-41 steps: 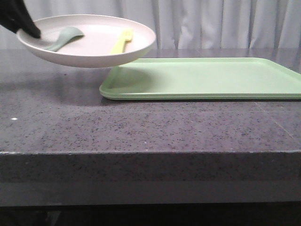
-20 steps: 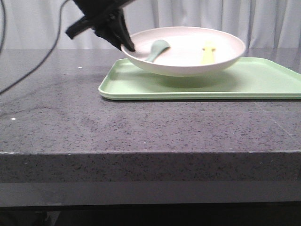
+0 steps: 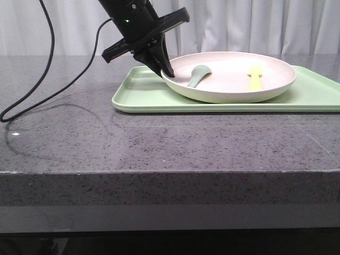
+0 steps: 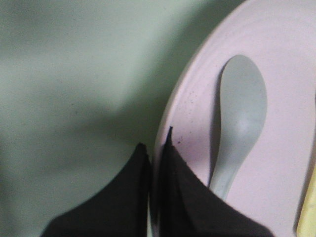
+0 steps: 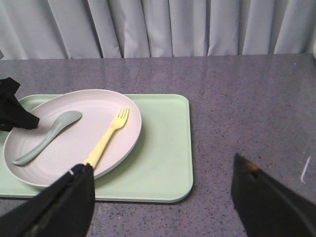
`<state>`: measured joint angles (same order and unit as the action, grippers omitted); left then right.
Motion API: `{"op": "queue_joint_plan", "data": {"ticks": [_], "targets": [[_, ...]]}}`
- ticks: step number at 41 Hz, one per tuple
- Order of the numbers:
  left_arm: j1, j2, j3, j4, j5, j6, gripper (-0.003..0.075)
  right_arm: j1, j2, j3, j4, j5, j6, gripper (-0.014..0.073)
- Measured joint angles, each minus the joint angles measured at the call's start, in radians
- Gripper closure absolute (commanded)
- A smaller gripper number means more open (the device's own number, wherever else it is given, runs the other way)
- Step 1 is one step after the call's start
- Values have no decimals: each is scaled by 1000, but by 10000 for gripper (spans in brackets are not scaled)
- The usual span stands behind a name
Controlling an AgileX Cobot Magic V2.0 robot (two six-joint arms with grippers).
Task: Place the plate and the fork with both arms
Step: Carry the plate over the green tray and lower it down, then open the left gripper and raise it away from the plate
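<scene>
On the green tray (image 3: 143, 94) I see the plate (image 3: 228, 85) tilted a little, near the tray's middle. My left gripper (image 3: 166, 71) is pinched tight on the plate's left rim, one finger inside and one outside. Inside the plate lie the yellow fork (image 5: 106, 139) and a grey-green spoon (image 5: 47, 136), apart from each other, spoon nearer the gripper. My right gripper (image 5: 163, 197) hangs above the dark table (image 3: 159, 143) with fingers spread wide, gripping nothing.

Black left tool (image 3: 164, 70), black cable (image 3: 50, 64)
</scene>
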<state>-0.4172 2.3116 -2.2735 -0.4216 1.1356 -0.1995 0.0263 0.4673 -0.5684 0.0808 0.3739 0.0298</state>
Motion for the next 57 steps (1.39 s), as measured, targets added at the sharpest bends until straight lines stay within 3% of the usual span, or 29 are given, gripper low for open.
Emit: {"op": "queue_joint_plan", "data": {"ticks": [7, 11, 20, 24, 29, 34, 43, 57], "targets": [[0, 0, 0, 4, -9, -2, 715, 0, 0, 0, 0, 0, 0, 1], [0, 0, 0, 4, -9, -2, 618, 0, 0, 0, 0, 1, 0, 1], [0, 0, 0, 4, -19, 4, 302, 0, 0, 0, 0, 1, 0, 1], [0, 2, -19, 4, 0, 13, 244, 0, 0, 0, 0, 1, 0, 1], [0, 2, -92, 14, 70, 34, 257, 0, 0, 0, 0, 2, 0, 1], [2, 2, -194, 25, 111, 37, 356, 0, 0, 0, 0, 2, 0, 1], [4, 2, -283, 32, 117, 44, 740, 0, 0, 0, 0, 2, 0, 1], [4, -88, -243, 103, 126, 107, 738, 0, 0, 0, 0, 5, 0, 1]]}}
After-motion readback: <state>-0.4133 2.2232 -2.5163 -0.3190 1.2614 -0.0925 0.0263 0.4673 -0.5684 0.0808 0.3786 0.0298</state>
